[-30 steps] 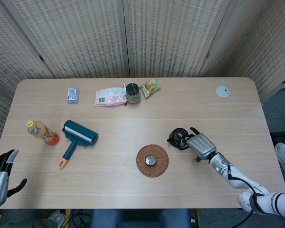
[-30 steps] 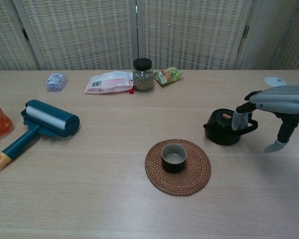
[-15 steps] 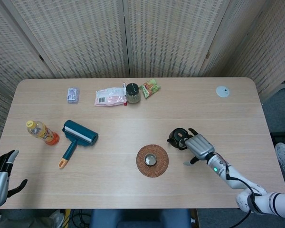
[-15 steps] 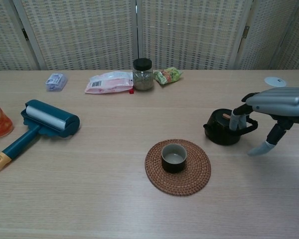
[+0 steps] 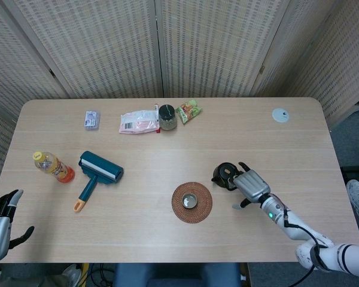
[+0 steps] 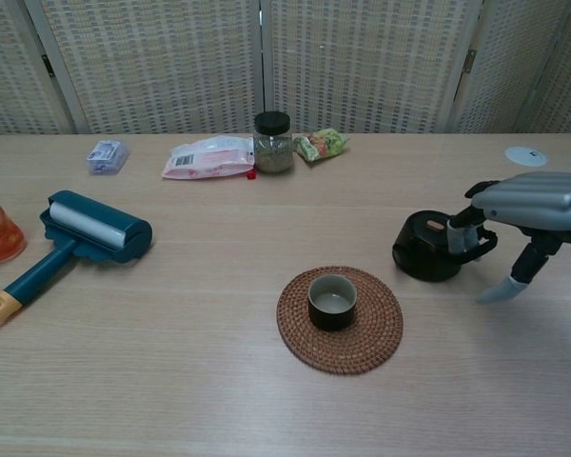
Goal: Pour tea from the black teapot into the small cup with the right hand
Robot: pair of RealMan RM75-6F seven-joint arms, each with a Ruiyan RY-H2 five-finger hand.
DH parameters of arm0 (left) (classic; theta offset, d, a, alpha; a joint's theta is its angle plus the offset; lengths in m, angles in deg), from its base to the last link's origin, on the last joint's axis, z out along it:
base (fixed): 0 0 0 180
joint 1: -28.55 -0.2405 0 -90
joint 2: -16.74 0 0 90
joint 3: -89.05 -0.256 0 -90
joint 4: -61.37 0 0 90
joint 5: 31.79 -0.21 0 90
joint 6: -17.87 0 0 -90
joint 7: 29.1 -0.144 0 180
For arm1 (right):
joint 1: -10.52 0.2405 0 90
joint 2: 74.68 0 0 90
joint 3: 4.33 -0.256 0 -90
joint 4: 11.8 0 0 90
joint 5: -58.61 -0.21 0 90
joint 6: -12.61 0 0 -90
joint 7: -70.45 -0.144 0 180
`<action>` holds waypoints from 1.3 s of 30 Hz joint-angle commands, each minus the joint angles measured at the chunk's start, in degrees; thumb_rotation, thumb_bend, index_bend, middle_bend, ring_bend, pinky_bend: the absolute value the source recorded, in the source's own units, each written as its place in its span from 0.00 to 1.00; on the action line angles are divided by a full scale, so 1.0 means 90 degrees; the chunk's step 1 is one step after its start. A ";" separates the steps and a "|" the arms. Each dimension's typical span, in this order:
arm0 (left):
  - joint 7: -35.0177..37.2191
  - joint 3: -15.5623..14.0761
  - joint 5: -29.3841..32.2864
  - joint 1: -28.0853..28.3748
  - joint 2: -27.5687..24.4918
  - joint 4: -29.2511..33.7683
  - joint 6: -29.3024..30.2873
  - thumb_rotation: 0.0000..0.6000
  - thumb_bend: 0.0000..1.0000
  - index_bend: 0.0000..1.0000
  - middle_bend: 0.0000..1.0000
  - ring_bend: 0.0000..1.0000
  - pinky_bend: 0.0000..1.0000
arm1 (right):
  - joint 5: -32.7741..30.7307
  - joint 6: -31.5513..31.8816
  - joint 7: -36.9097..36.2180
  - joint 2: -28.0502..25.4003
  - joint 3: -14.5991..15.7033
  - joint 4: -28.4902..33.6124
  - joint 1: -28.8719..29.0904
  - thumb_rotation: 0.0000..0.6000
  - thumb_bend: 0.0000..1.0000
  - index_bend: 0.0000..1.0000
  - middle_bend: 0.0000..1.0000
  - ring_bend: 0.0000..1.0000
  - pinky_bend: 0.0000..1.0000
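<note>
Nearest to us, at about seven o'clock off the counter's edge, our left hand hangs with its fingers apart and nothing in them; only the head view shows it.

At about four o'clock, our right hand reaches in over the counter from the right. Its fingers are hooked into the handle of the black teapot, while the thumb points down and away, apart from the pot. We cannot tell whether the grasp is firm. The teapot looks to be resting on the counter, upright.

Near the middle, just at eight o'clock from the teapot, the small cup stands upright in the centre of a round woven mat. Cup and teapot are near each other but apart.

At nine o'clock lies a teal lint roller, its handle towards us, and just beyond it on the left a bottle of orange drink.

Farther off, at twelve o'clock, a jar with a black lid stands between a pink packet on its left and a green snack bag on its right. A small clear packet lies at eleven o'clock, and a white disc at two o'clock.
</note>
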 commanded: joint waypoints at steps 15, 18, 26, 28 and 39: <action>0.0022 0.0000 0.0011 -0.0017 0.0022 -0.0031 0.0003 1.00 0.20 0.08 0.10 0.12 0.04 | -0.0061 0.0028 0.0208 0.0032 0.0139 0.0023 -0.0059 0.65 0.00 0.43 0.47 0.34 0.00; 0.0024 -0.0002 0.0008 -0.0016 0.0022 -0.0033 -0.0003 1.00 0.20 0.08 0.10 0.12 0.04 | -0.0064 0.0021 0.0233 0.0048 0.0181 0.0015 -0.0080 0.65 0.00 0.44 0.47 0.35 0.00; 0.0033 -0.0009 0.0011 -0.0019 0.0026 -0.0043 -0.0016 1.00 0.20 0.08 0.10 0.12 0.04 | -0.0069 0.0015 0.0264 0.0052 0.0252 -0.0003 -0.0126 0.66 0.00 0.46 0.49 0.37 0.00; 0.0032 -0.0012 0.0005 -0.0017 0.0030 -0.0044 -0.0019 1.00 0.20 0.08 0.10 0.12 0.04 | -0.0076 0.0017 0.0248 0.0062 0.0254 -0.0015 -0.0137 0.66 0.00 0.47 0.50 0.39 0.00; 0.0011 -0.0014 0.0018 -0.0037 0.0027 -0.0041 -0.0004 1.00 0.20 0.08 0.10 0.12 0.04 | -0.0115 -0.0106 0.0019 0.0172 0.0128 -0.0209 -0.0075 0.73 0.00 0.66 0.67 0.59 0.00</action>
